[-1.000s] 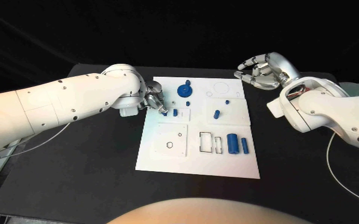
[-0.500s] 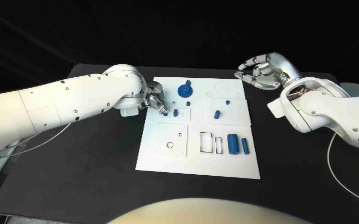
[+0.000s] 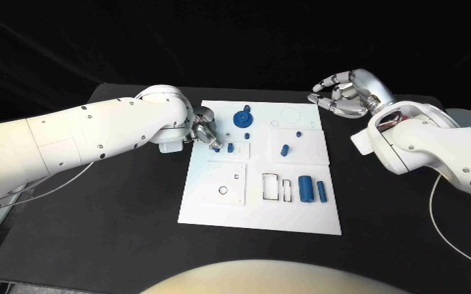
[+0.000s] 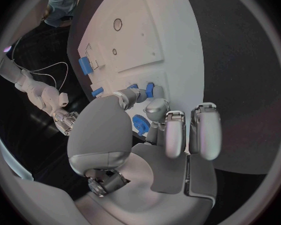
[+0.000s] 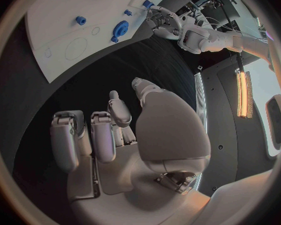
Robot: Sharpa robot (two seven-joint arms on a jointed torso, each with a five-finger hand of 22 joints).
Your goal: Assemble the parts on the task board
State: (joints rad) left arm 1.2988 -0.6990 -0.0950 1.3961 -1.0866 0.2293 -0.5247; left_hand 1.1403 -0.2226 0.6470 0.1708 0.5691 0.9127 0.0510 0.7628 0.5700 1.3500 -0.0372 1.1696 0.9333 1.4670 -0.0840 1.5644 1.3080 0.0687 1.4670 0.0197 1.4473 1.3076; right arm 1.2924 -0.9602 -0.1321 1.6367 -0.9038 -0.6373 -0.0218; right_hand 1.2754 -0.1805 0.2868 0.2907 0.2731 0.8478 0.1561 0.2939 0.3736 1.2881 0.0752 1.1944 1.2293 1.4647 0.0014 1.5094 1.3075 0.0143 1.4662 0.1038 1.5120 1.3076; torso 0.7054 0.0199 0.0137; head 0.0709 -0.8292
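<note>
The white task board [image 3: 257, 207] lies in the middle of the black table. My left hand [image 3: 202, 131] hangs over its upper left edge and pinches a small blue part [image 3: 216, 148] between thumb and a finger; the same part [image 4: 140, 124] sits at the fingertips in the left wrist view. A blue peg [image 3: 231, 148] stands just beside it. A blue gear-like part [image 3: 242, 116], another peg [image 3: 284, 149] and two blue bars [image 3: 306, 187] rest on the board. My right hand [image 3: 346, 94] hovers off the board's upper right corner, fingers loosely bent and holding nothing.
Outlined recesses [image 3: 275, 186] mark the board's lower half beside the bars, and a small hole [image 3: 222, 189] sits at its lower left. A thin cable [image 3: 59, 178] runs along the table's left side under my left arm.
</note>
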